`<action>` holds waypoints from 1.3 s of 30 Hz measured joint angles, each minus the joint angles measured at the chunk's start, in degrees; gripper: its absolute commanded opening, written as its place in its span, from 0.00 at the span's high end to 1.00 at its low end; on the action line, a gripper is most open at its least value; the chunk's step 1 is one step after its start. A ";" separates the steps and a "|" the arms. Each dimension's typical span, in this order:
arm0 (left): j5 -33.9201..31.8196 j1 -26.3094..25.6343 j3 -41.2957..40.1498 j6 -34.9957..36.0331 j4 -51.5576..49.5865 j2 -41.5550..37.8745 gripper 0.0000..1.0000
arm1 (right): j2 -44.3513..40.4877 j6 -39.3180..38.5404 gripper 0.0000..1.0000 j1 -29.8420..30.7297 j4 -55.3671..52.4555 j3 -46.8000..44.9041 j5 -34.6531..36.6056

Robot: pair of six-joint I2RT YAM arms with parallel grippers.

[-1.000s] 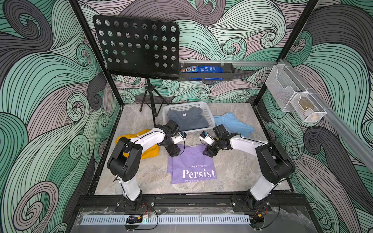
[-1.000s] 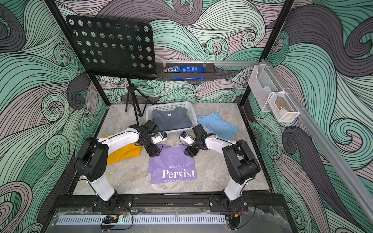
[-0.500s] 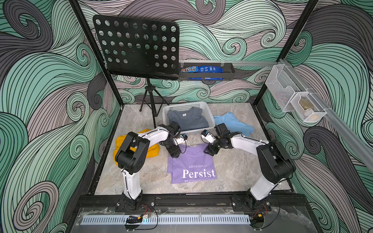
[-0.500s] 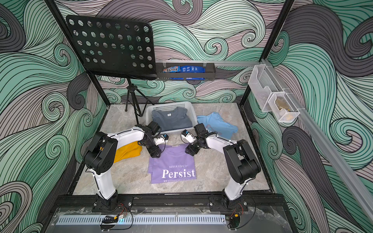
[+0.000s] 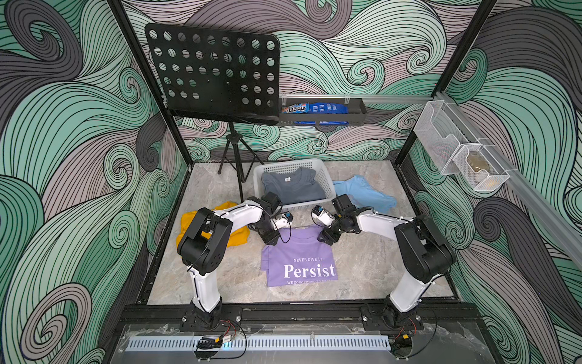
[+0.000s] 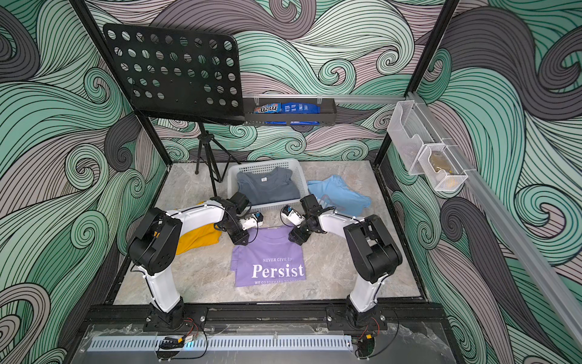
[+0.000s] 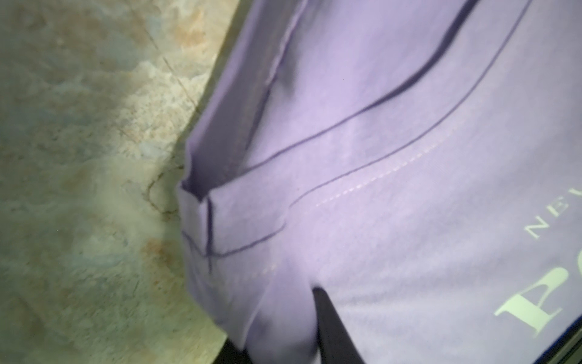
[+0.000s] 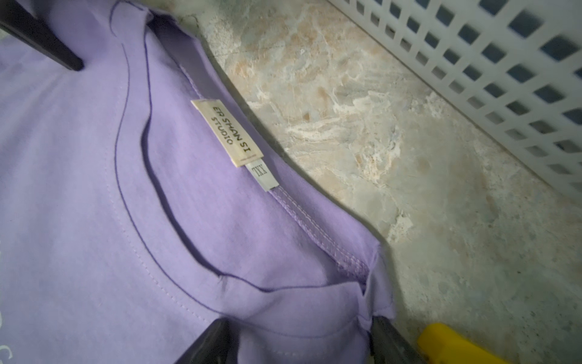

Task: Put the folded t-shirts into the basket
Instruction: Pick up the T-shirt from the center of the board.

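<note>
The lilac "Persist" t-shirt (image 5: 299, 261) (image 6: 271, 261) lies flat on the table in front of the white basket (image 5: 289, 164) (image 6: 264, 164). A slate-grey t-shirt (image 5: 293, 189) fills the basket. My left gripper (image 5: 271, 241) (image 7: 283, 334) is closing on the lilac shirt's collar-side left corner, with fabric bunched between its fingers. My right gripper (image 5: 326, 238) (image 8: 297, 340) is open, its fingers straddling the opposite collar corner. The light blue t-shirt (image 5: 362, 192) lies right of the basket. My left arm partly covers the mustard yellow t-shirt (image 5: 237, 236).
A black music stand (image 5: 214, 72) on a tripod (image 5: 234, 164) stands behind and left of the basket. A black tray of snack packs (image 5: 321, 110) hangs on the back wall and white wire-mesh holders (image 5: 456, 151) on the right wall. The basket's grid wall (image 8: 504, 78) is close beside the right gripper.
The left jaws are closing onto the lilac shirt's corner, and the left arm's elbow has swung in over the yellow shirt. The right arm has barely moved.
</note>
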 measured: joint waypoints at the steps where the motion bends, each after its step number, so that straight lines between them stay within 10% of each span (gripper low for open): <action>1: -0.02 0.00 -0.42 0.11 0.37 -0.37 0.83 | 0.13 -0.02 0.27 0.13 0.20 0.02 0.00; 17: 0.04 0.90 -3.10 -0.37 2.16 -2.91 1.00 | 1.42 2.69 1.00 1.88 0.33 1.29 -4.63; 39: 8.94 4.92 11.17 -0.11 -12.17 -21.05 1.00 | -23.37 4.39 1.00 -2.03 2.19 5.05 -18.05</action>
